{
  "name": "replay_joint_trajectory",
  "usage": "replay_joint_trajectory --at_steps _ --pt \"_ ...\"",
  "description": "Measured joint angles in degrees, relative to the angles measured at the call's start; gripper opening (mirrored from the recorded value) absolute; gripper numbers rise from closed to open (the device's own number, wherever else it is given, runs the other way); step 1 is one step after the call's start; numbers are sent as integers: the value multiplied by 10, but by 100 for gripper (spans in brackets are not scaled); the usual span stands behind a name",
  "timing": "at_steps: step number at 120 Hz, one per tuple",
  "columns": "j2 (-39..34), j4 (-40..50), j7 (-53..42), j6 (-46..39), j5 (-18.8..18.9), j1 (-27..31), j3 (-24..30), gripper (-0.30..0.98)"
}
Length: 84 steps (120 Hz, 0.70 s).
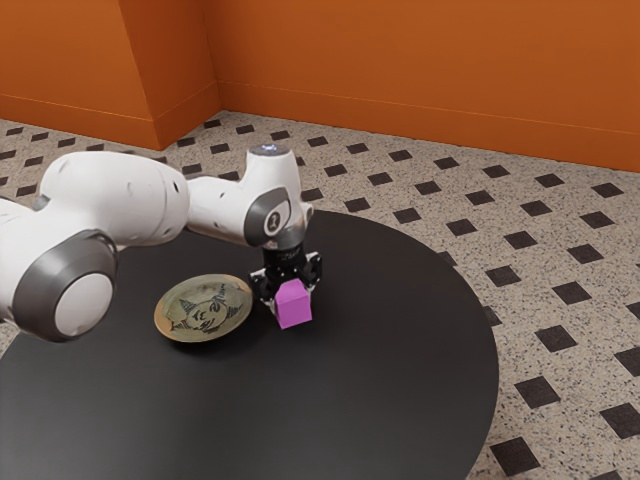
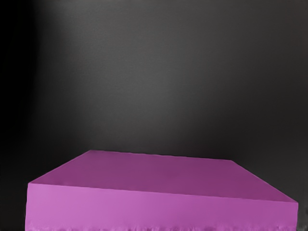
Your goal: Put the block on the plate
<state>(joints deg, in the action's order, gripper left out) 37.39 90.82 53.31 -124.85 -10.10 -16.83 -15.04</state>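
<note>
Labels first: round badge w/ a dark mark on the arm, above the jaws, too small to read; small bluish mark on the arm's top cap, higher above the jaws, also unreadable. Faint pale marks on the black housing just above the jaws, can't make out any letters. No readable brand or txt. Gripper points down, jaws closed onto the pink-purple block, one on each side, partly open by the block's width; block hides part of them in ext. view. Block is at the jaw tips, not on the plate; can't tell if its underside touches the table. Wrist view: same block large & close under the hand, one bright face and one darker face, both plain, w/ dark tabletop beyond. Plate is near the jaws, apart from the block, on the ext. view's left of them; greenish-tan w/ brownish rim parts and a dark line drawing, looks like a face w/ pointed ears. Round black table is below the jaws. Well past the jaws: speckled floor w/ dark diamond tiles, then orange walls.
</note>
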Motion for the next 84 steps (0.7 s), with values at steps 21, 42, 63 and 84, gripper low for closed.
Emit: replay_joint_trajectory --at_steps 21,42,63,84 --pt "-7 1 11 2 -1 -2 2 46" --pt "-33 13 18 12 -1 -3 2 44" --pt "-96 54 24 16 1 11 2 41" --pt "-152 103 28 18 8 61 2 38"
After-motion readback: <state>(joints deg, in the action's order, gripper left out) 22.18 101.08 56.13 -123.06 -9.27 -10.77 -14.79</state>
